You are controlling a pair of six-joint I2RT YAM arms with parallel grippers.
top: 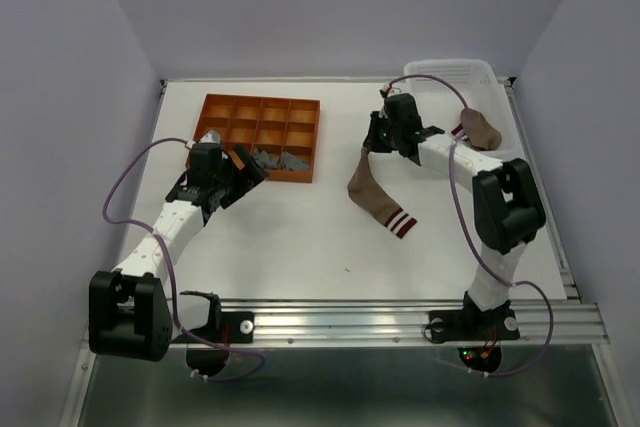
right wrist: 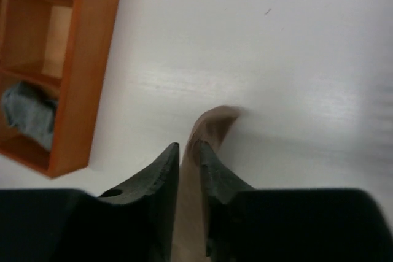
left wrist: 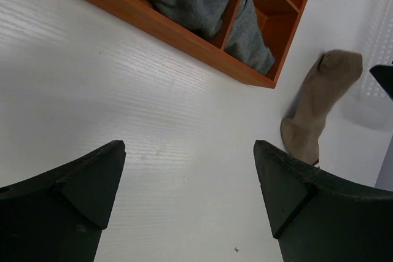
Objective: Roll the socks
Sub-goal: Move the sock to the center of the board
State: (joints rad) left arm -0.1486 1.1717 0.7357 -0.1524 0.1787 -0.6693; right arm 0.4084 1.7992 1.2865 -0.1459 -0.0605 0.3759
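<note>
Right gripper (top: 376, 144), seen from overhead, pinches one end of the tan sock (top: 370, 187). The sock droops to the table (top: 300, 237), its red-and-white striped cuff at 5 o'clock of the jaws. Left gripper (top: 243, 169) hangs spread at the orange tray's (top: 318, 137) 7 o'clock edge, grey socks (top: 280, 159) at its 3 o'clock.

Left wrist view: fingers stand wide apart over smooth white tabletop. Limp knit sock sits at 2 o'clock, and crumpled grey bundles fill rigid compartments at 12.

Right wrist view: only thin, soft fabric sits between the close-set fingers. That shallow bite could let it slip out, or the dragging cuff could bunch.
</note>
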